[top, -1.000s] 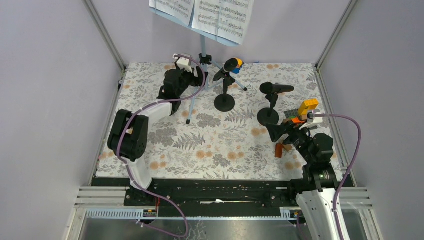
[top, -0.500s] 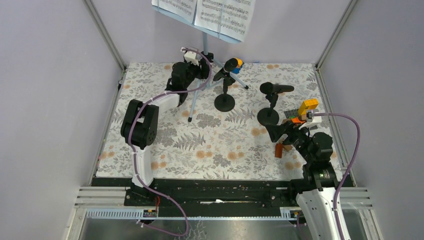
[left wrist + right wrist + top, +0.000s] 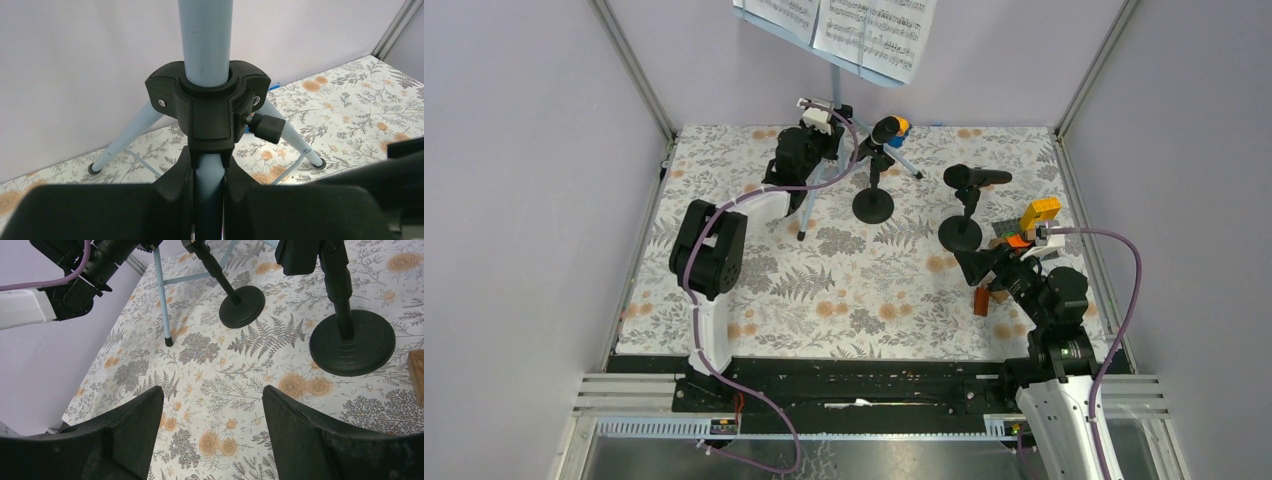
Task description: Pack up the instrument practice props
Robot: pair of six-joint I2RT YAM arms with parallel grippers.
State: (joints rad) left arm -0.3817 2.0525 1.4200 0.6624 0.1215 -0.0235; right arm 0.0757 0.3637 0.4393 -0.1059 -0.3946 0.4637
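Jaws of the left gripper [image 3: 207, 170] are clamping the tripod pole [image 3: 206, 40] below its collar [image 3: 207, 115] at the desk's [image 3: 864, 290] far edge, probably to prevent slipping during lifting, while jaws of the right gripper [image 3: 212, 395] are hanging released.

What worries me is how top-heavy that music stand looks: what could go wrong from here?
1. The left gripper clamps the music stand low, under its black collar; the sheet-music pages sit high above, so lifting may tip it and shed them.
2. A spread tripod leg passes close by a microphone holder and could knock it over.
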